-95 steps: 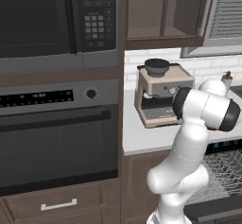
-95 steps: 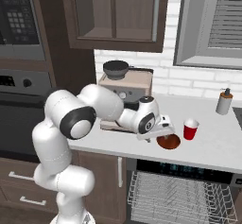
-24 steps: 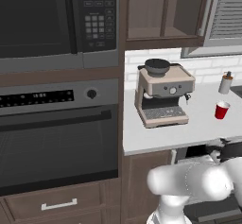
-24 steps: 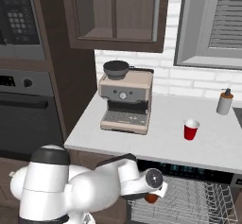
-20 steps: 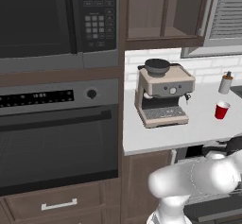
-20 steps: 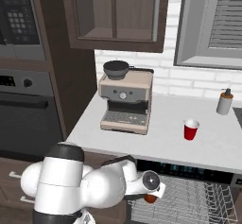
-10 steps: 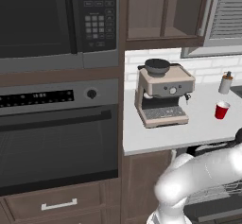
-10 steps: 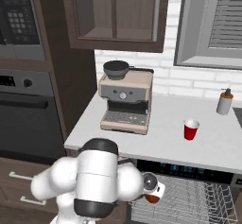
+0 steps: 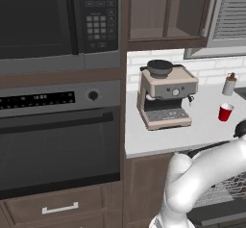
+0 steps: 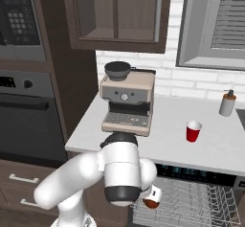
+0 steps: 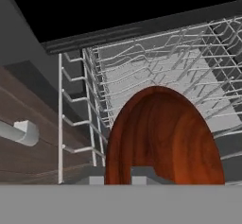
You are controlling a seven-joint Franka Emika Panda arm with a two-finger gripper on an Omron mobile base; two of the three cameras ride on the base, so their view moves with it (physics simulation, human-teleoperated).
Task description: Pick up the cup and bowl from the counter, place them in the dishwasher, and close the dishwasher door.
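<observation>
Since the earlier frames the arm had swung down off the counter (image 10: 225, 149), carrying the brown wooden bowl (image 11: 163, 138) from beside the cup (image 10: 193, 131) to the pulled-out rack of the open dishwasher (image 10: 191, 197). The gripper (image 10: 150, 199) hung low at the rack's near left corner, its jaws clenched on the bowl's rim. In the hand view the bowl stood on edge in front of the wires, and I could not tell whether it touched them yet.

The red cup was still on the counter, between the coffee machine (image 10: 128, 101) and the pump bottle (image 10: 227, 104), well apart from both.

The risk from here looked to be release too near the rack's left edge: the bowl could catch a wire, tip out over the side, or lie tilted and block the rack sliding in, which would stop the door closing.
</observation>
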